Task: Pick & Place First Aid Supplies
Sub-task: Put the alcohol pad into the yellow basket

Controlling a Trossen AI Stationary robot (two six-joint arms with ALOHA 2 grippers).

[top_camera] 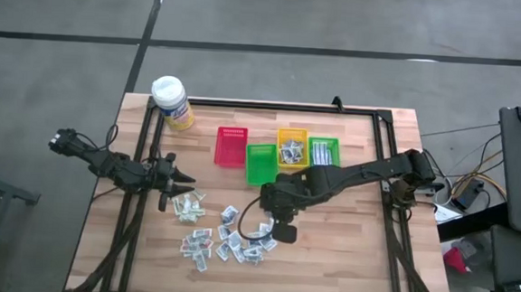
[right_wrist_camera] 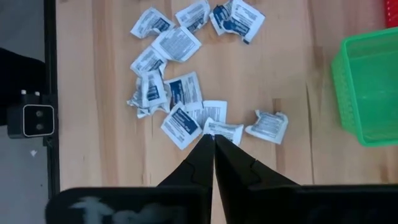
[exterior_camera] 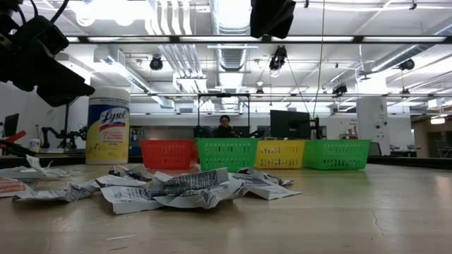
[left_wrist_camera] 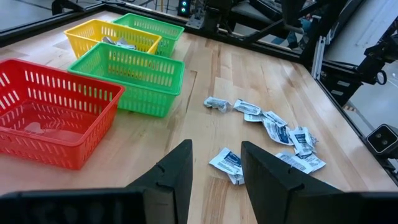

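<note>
Your right pincer [right_wrist_camera: 214, 144], tips pressed together and holding nothing, hangs over overlapping packets [right_wrist_camera: 180, 93] strewn on the bench [right_wrist_camera: 273, 74] just beyond it, so you may lift several at once, while your left pincer [left_wrist_camera: 216, 163] waits, tips apart.

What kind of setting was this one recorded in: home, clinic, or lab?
Most likely a robotics lab or workshop. The low view shows an open industrial ceiling with exposed ducts and strip lights, plus a person at monitors behind the wooden table. The table carries sorting bins and scattered packets, along with a Lysol canister.
</note>
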